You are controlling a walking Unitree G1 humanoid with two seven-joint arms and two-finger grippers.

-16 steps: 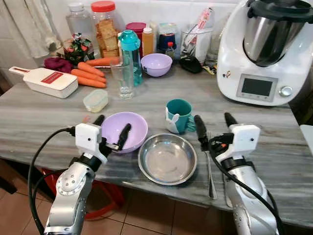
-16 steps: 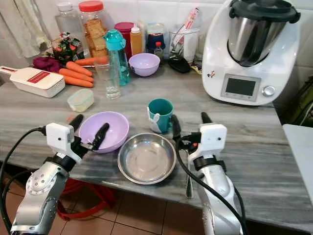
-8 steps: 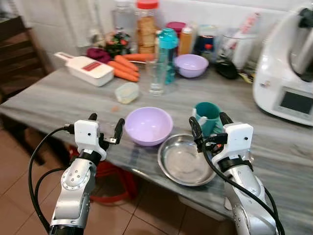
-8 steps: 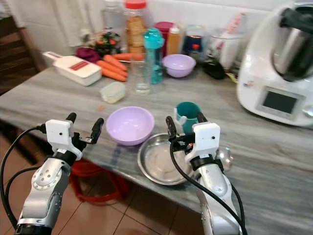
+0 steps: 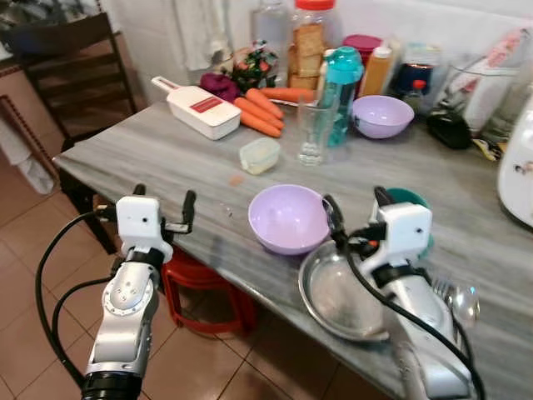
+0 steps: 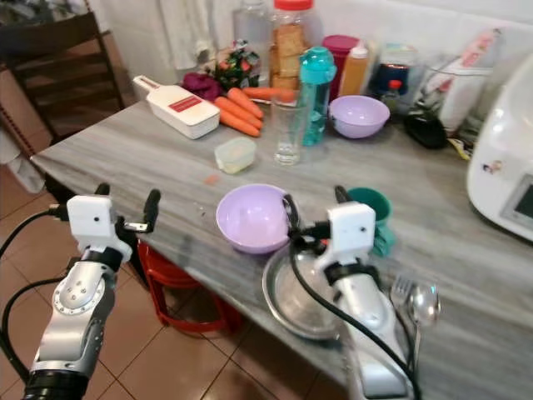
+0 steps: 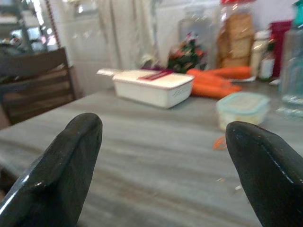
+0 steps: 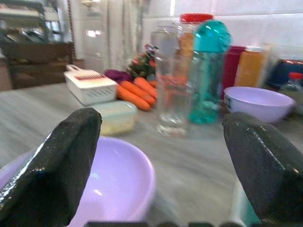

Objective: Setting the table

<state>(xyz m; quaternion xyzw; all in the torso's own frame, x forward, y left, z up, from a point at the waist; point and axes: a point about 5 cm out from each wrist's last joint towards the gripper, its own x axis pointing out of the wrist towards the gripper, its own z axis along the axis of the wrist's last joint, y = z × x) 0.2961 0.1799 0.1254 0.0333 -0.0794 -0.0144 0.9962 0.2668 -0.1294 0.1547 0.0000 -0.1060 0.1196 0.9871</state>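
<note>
Both jaws spread wide, holding nothing. Left gripper [image 5: 164, 210] hangs off grey marble counter [image 5: 150, 158] front edge, above tiled floor. Right gripper [image 5: 356, 212] hovers over counter near front edge, between lavender plastic bowl [image 5: 288, 218] and teal mug [image 6: 372, 214], above round stainless-steel dish [image 6: 306, 292]. Metal fork and spoon [image 6: 414, 304] lie just beside dish toward counter's right end, handles pointing to front edge. Judged: cutlery and dish nearer right arm; lavender bowl sits between both arms, slightly ahead of right fingers.
</note>
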